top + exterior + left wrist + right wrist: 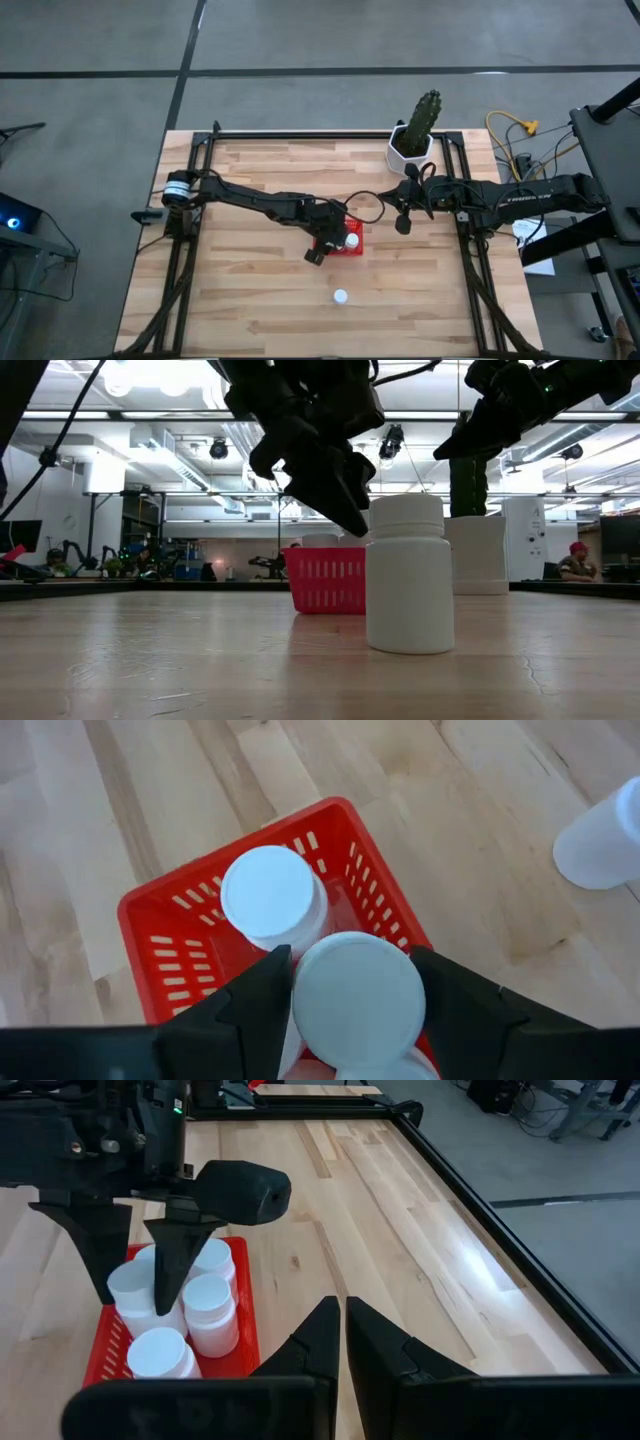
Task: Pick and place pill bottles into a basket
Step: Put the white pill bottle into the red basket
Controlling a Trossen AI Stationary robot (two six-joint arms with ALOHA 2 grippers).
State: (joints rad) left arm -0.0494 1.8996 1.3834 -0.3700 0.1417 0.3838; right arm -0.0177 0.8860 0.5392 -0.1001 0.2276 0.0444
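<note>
The red basket (pixel 352 247) stands mid-table with several white pill bottles (pixel 210 1315) upright in it. My left gripper (pixel 350 970) hangs over the basket, slanting down. Its fingers (pixel 170 1270) are closed on either side of one bottle's cap (pixel 358 1000), holding it. That bottle is held tilted above the others in the basket (pixel 245 1310). One more pill bottle (pixel 341 296) stands upright on the table nearer the front edge, large in the low view (pixel 405 575). My right gripper (pixel 403 222) hovers shut, right of the basket, with nothing in it.
A white pot with a green cactus (pixel 412 148) stands at the far right of the table. A dark frame rail (pixel 300 135) runs round the tabletop. Bare wood lies left of and in front of the basket.
</note>
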